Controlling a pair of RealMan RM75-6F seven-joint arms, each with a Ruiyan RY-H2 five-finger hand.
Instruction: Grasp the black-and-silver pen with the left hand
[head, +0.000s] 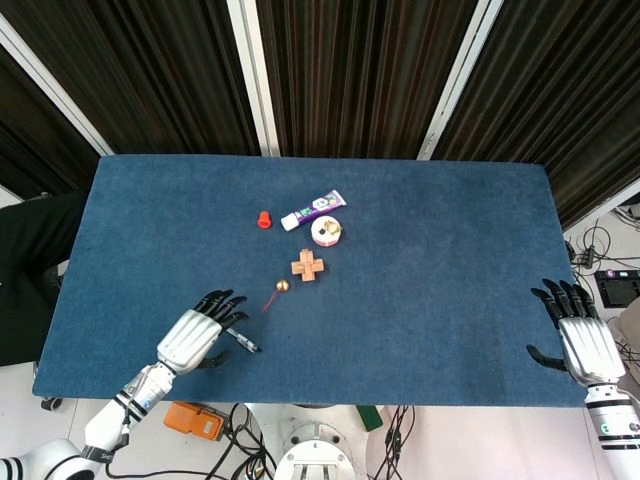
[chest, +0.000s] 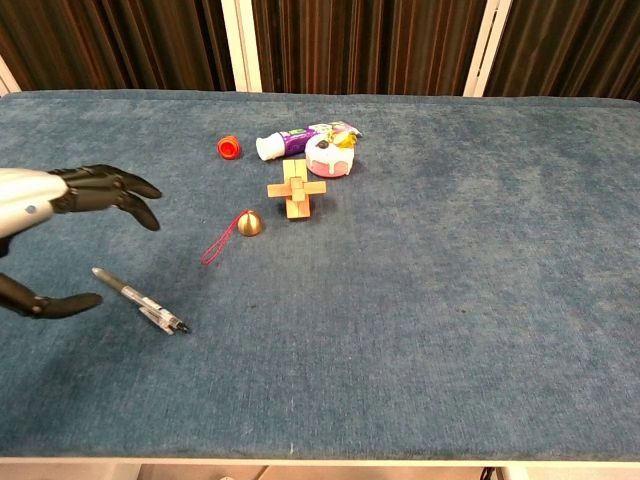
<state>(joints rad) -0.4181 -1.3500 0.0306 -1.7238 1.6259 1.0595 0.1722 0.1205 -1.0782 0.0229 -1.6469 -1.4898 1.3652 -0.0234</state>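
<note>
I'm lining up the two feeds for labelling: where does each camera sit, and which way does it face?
Head view: high above the near edge, looking down on the blue cloth table; shows left hand and right hand.
Chest view: low at the near edge, facing across the table to the curtain; shows only the left hand.
Both share the black-and-silver pen, small brass bell and wooden cross puzzle.
</note>
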